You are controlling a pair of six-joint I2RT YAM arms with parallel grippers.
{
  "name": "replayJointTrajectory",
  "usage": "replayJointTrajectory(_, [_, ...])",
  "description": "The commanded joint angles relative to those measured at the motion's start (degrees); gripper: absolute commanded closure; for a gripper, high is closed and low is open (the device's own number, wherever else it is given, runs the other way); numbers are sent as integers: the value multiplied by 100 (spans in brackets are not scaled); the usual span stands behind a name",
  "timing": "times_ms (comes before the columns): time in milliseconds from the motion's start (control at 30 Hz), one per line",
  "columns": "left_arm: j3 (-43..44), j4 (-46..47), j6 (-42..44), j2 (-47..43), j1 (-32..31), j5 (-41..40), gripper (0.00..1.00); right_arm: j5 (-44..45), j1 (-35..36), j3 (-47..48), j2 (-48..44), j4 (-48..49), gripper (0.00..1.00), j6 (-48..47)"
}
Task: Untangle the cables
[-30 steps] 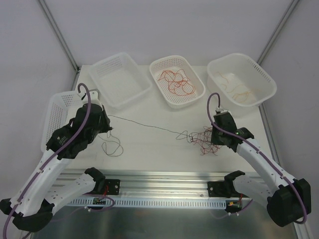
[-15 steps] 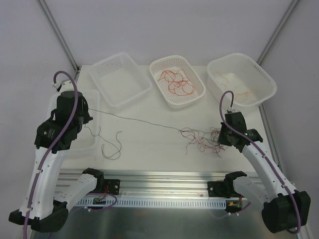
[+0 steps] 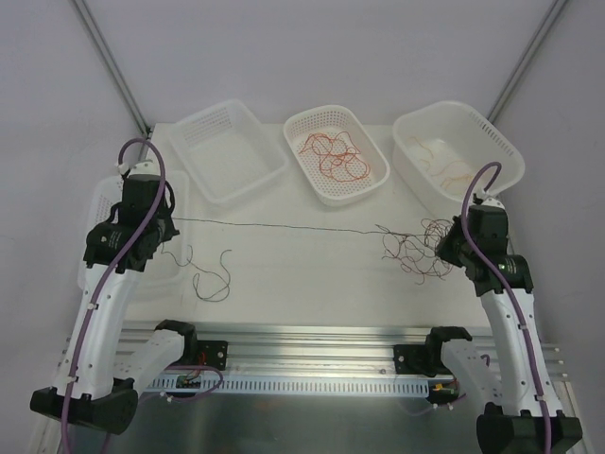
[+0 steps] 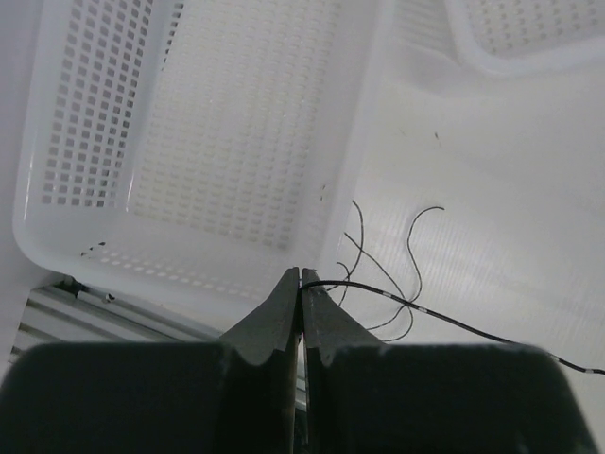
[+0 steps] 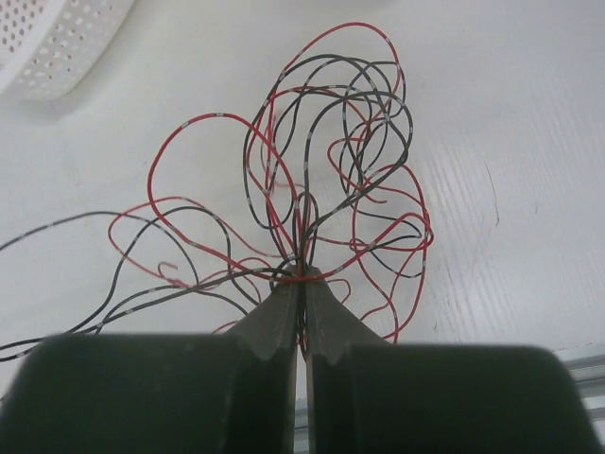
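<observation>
A tangle of thin red and black cables point(image 3: 416, 251) hangs at the right of the table, and my right gripper point(image 3: 444, 248) is shut on it. In the right wrist view the loops point(image 5: 331, 170) fan out from the shut gripper point(image 5: 302, 276). One black cable point(image 3: 274, 227) runs taut from the tangle leftward to my left gripper point(image 3: 164, 221), which is shut on its end. The left wrist view shows that cable point(image 4: 454, 323) leaving the pinched gripper point(image 4: 302, 276). Another loose black cable point(image 3: 213, 279) lies curled on the table below the left gripper.
A white basket point(image 3: 95, 222) sits under the left arm. Three more stand along the back: an empty one point(image 3: 227, 151), a middle one point(image 3: 373, 180) with red and orange cables, and a right one point(image 3: 510, 165) with orange cables. A metal rail point(image 3: 312, 350) crosses the front.
Both arms have drawn apart: the left gripper went left, the right gripper went right with the tangle. The black cable between them is now straight and taut.
</observation>
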Motion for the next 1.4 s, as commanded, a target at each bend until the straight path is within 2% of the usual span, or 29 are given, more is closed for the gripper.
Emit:
replayJointTrajectory(0, [-246, 13, 129, -44, 289, 25, 100, 17, -280, 516, -99, -125, 99, 76])
replayJointTrajectory(100, [-483, 162, 120, -158, 361, 306, 100, -202, -281, 702, 147, -196, 99, -100])
replayJointTrajectory(133, [-615, 206, 94, -210, 361, 402, 100, -646, -281, 667, 209, -118, 98, -179])
replayJointTrajectory(200, [-782, 398, 76, -342, 361, 972, 100, -809, -202, 527, 323, -38, 98, -293])
replayJointTrajectory(267, [-1089, 531, 67, -465, 361, 1447, 100, -862, 70, 264, 411, 6, 98, -329])
replayJointTrajectory(300, [-1204, 662, 85, -492, 361, 2015, 100, -888, 166, 176, 481, 24, 98, -338])
replayJointTrajectory(400, [-1644, 882, 103, -519, 326, 2888, 100, -994, 623, -141, 788, 217, 98, -434])
replayJointTrajectory(500, [-1671, 892, 6, -562, 299, 3224, 96, -591, 1221, -264, 1096, 261, 99, -496])
replayJointTrajectory(533, [-1688, 909, 6, -571, 299, 3268, 91, -259, 1466, -265, 1158, 261, 99, -496])
replayJointTrajectory(567, [-1688, 909, -20, -571, 299, 3312, 75, -177, 1573, -256, 1228, 261, 99, -478])
replayJointTrajectory(633, [-1723, 909, -99, -615, 299, 3583, 61, -36, 1757, -203, 1290, 270, 99, -478])
replayJointTrajectory(667, [-1741, 944, -134, -641, 308, 3707, 48, -27, 1802, -168, 1334, 261, 99, -522])
replayJointTrajectory(800, [-1732, 1041, -179, -720, 299, 4182, 23, 26, 2126, 60, 1422, 191, 99, -636])
replayJointTrajectory(900, [-1758, 1260, -135, -756, 299, 4691, 16, 43, 2259, 113, 1457, 173, 99, -654])
replayJointTrajectory(967, [-1855, 1471, -187, -747, 221, 5147, 16, 35, 2382, 166, 1466, 164, 99, -654])
replayJointTrajectory(1033, [-1960, 1866, -362, -738, -111, 5229, 15, 17, 2470, 218, 1492, 156, 99, -663])
replayJointTrajectory(1100, [-2022, 2312, -565, -686, -516, 4949, 15, 8, 2531, 254, 1501, 121, 99, -672])
replayJointTrajectory(1133, [-2092, 2481, -635, -598, -1014, 4739, 16, 52, 2540, 289, 1519, 112, 99, -672])
replayJointTrajectory(1200, [-2171, 2945, -810, -449, -1456, 4343, 15, 70, 2558, 324, 1501, 94, 99, -645])
replayJointTrajectory(1367, [-2286, 3896, -1259, 403, -2617, 3876, 16, 8, 2584, 534, 1361, 24, 99, -645])
